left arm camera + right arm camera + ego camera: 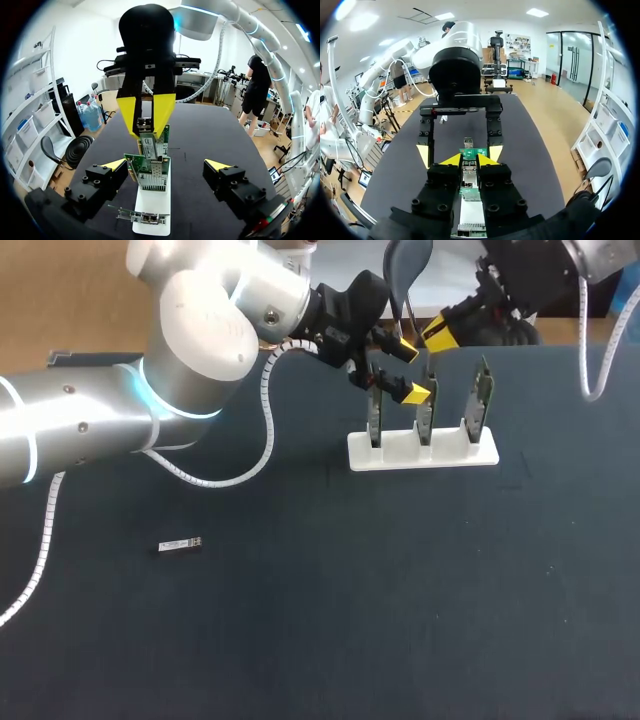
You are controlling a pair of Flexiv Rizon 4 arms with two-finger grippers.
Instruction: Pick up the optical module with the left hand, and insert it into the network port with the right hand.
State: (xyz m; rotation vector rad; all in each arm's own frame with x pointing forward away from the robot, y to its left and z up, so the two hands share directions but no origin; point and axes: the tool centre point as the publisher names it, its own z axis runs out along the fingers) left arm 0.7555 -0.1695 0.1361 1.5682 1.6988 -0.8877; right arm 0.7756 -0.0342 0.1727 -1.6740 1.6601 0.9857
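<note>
One small silver optical module [178, 545] lies alone on the dark table, far left of both grippers. A white stand [422, 452] holds three upright green network cards. My right gripper [470, 160] is over the middle card [149, 167], shut on a second silver module [145, 123] at the card's upper port. Facing it, my left gripper [166, 165] stands wide open, its yellow fingertips [116, 164] on either side of that card without touching. In the head view the left gripper [410, 370] and right gripper [430, 345] meet above the stand.
My big left arm [200, 330] crosses the table's back left, its white cable [265, 430] hanging in a loop near the stand. The outer cards [481, 400] stand close beside the middle one. Open dark tabletop [400, 600] stretches in front.
</note>
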